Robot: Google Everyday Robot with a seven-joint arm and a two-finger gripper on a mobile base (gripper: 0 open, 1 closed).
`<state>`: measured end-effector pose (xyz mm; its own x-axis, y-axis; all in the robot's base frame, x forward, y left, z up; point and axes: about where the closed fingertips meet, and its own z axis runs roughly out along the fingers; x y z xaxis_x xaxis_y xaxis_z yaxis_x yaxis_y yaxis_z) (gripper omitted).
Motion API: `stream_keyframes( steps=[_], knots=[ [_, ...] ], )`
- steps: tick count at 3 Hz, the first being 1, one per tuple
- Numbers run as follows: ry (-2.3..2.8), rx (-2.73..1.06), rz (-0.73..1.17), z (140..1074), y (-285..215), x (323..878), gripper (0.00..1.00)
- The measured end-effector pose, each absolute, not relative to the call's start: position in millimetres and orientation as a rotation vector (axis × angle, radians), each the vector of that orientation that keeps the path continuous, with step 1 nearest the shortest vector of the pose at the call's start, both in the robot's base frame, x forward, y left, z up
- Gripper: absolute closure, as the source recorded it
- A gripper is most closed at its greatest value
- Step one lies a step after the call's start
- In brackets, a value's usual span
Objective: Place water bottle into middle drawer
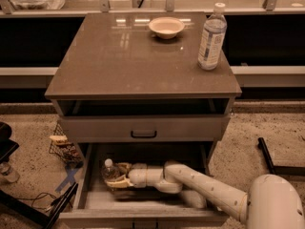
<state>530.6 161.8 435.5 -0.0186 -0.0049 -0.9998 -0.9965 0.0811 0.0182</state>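
Observation:
The water bottle (110,171), small and clear with a white cap, stands in the left part of the middle drawer (90,200), the open lowest tier of the grey cabinet. My gripper (118,174) reaches into the drawer from the right, its fingers around the bottle's lower body. The white arm runs from the lower right corner to the drawer.
A taller bottle with a blue-white label (211,36) and a white bowl (166,27) stand on the cabinet top (119,61). A grey drawer front with a black handle (143,134) sits above the open drawer. A small wire basket (62,147) is on the floor at the left.

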Motion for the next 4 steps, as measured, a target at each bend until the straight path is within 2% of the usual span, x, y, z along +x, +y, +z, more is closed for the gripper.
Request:
stream_keyframes(
  steps=[2, 3, 4],
  knots=[
    [1.264, -1.145, 1.160, 436.7, 162.0, 530.5, 0.13],
    [1.261, -1.146, 1.164, 437.2, 164.0, 529.6, 0.00],
    [1.261, -1.146, 1.164, 437.2, 164.1, 529.6, 0.00]
  ],
)
